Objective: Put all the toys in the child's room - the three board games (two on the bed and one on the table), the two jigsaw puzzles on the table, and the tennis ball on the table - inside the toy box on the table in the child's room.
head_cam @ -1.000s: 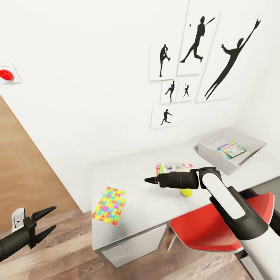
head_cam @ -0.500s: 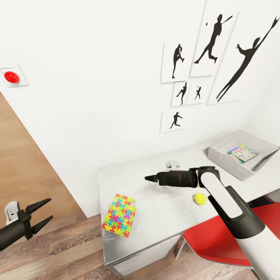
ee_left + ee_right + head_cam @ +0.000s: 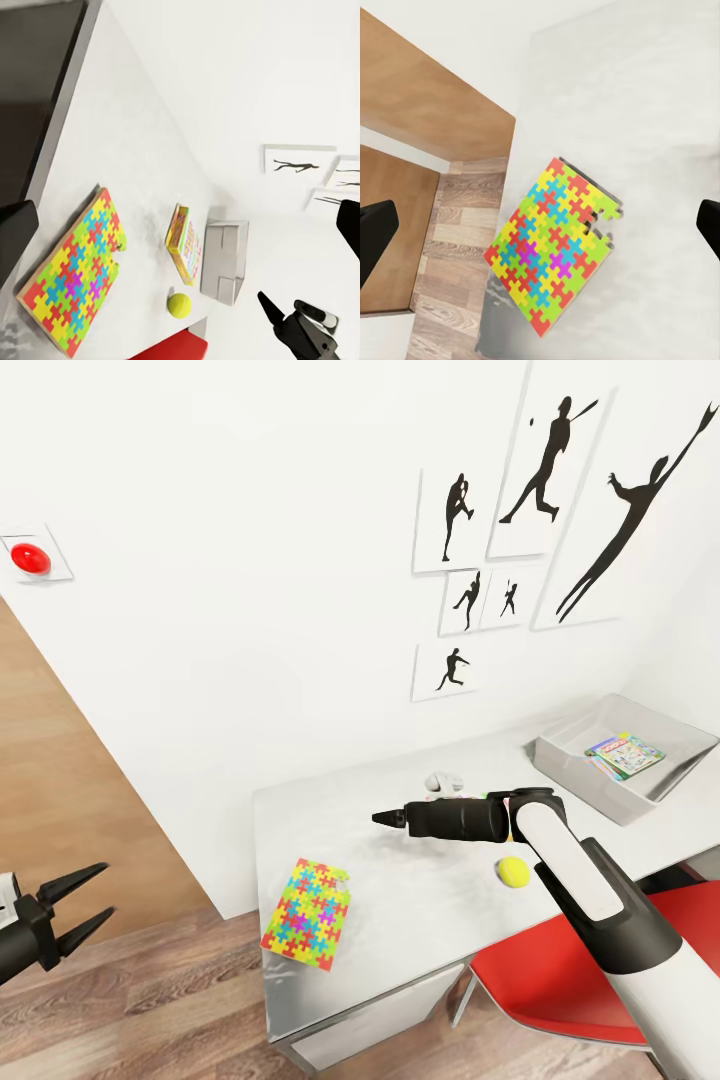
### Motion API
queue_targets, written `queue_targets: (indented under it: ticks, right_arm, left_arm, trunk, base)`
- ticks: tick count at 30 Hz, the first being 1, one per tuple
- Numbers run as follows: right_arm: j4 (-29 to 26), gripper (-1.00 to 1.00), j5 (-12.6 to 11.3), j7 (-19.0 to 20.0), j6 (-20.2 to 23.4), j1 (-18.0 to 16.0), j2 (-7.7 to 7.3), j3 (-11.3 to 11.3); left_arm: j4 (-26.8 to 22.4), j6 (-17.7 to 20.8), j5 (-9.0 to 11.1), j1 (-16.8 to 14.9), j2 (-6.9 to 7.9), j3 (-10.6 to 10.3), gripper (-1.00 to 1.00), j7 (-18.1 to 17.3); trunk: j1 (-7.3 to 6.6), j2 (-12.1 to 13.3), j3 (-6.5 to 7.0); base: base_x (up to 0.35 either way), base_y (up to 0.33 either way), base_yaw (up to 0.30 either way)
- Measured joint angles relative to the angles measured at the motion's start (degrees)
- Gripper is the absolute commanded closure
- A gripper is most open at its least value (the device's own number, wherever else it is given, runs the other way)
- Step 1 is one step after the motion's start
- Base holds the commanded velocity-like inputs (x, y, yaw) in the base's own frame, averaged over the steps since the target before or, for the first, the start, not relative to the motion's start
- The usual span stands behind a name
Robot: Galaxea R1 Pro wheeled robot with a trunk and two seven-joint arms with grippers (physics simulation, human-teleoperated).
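Observation:
The oblong, many-coloured jigsaw puzzle (image 3: 310, 915) (image 3: 556, 246) lies near the front left corner of the white table (image 3: 400, 880). The tennis ball (image 3: 514, 871) (image 3: 178, 304) rests beside my right forearm. A board game (image 3: 443, 781) (image 3: 184, 244) peeks out behind that arm. At the far right end stands the grey toy box (image 3: 585, 780) (image 3: 225, 259), with a flat printed box (image 3: 625, 753) inside. My right gripper (image 3: 385, 820) hovers open and empty above the table's middle, its fingers (image 3: 375, 232) wide apart over the puzzle. Over the floor left of the table, my left gripper (image 3: 75, 905) is open and empty.
A red chair (image 3: 570, 980) is tucked at the table's front right, under my right arm. A brown wooden panel (image 3: 60, 780) rises at the left. On the white wall are a red button (image 3: 30, 558) and black silhouette posters (image 3: 520, 510). Wood floor lies before the table.
The camera swung between the oldest frame and the middle one, then held. My left gripper has drifted left and slightly up. The right arm and the toys stay put.

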Motion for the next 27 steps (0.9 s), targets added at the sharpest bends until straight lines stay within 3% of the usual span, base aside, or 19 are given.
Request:
queue_targets:
  ticks: [21,27]
  right_arm:
    - [0.0,-1.0,0.0,0.0,0.0,0.0,0.0,0.0]
    - [0.6,-1.0,0.6,0.3,0.0,0.4,-0.03,0.4]
  left_arm:
    - [0.0,0.0,0.0,0.0,0.0,0.0,-1.0,0.0]
    - [1.7,-0.1,-1.9,0.1,-1.94,-1.9,-1.0,-1.0]
  trunk:
    - [0.0,0.0,0.0]
    - [0.0,0.0,0.0]
  base:
    - [0.0,0.001,0.0]
    - [0.0,0.113,0.0]
